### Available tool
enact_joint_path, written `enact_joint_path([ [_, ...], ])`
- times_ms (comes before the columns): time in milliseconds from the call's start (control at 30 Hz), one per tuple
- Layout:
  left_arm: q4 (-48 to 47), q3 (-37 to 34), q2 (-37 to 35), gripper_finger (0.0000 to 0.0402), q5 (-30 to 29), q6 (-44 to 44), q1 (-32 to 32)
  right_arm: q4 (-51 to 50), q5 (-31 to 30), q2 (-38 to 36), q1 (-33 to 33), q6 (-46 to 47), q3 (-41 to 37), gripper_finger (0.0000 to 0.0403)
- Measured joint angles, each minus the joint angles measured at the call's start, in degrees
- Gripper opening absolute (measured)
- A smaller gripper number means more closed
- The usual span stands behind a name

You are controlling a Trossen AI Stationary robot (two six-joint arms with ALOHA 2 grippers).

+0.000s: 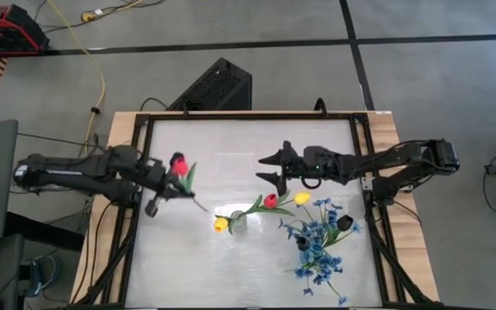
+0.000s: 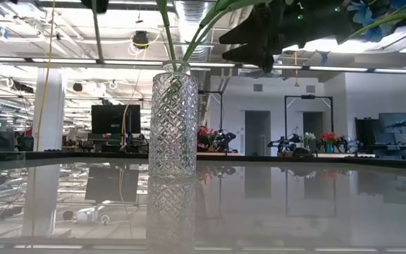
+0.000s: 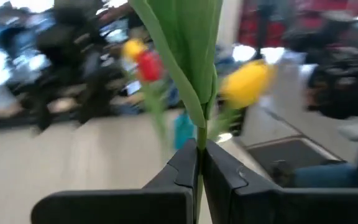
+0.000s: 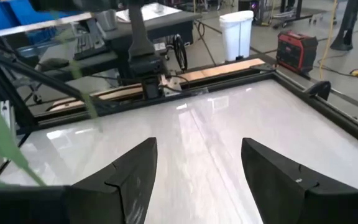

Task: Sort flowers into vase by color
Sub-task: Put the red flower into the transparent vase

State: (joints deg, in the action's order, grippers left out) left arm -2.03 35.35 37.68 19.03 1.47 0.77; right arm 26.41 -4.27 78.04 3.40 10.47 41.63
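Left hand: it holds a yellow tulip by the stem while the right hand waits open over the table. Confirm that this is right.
Not quite: the tulip in the left hand is red, not yellow, as the high view shows. The rest stands: its fingers are shut on the stem, and the right hand waits open over the table.

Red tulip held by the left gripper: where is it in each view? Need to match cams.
High view: the red tulip with its green leaf is left of centre, clamped in the left gripper.
Low view: not in it.
Left wrist view: only its green stem and leaf rise from between the shut fingers; the head is out of frame.
Right wrist view: not identifiable.
Shared landmark: the clear cut-glass vase.
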Motion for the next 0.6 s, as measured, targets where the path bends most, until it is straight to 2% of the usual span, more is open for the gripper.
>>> enact_joint_path([
  [267, 8.32, 0.0, 5.02, 0.0, -0.24, -4.42, -14.72, -0.67, -0.04, -0.07, -0.54, 0.01, -0.02, 0.026],
  [433, 16.36, 0.0, 11.26, 0.0, -0.33, -13.25, -24.37, -0.93, -0.07, -0.07, -1.23, 0.06, -0.02, 0.026],
  [600, 20.8, 0.0, 16.27, 0.0, -9.19, -18.37, -28.21, -0.98, -0.07, -0.07, -1.18, 0.06, -0.02, 0.026],
])
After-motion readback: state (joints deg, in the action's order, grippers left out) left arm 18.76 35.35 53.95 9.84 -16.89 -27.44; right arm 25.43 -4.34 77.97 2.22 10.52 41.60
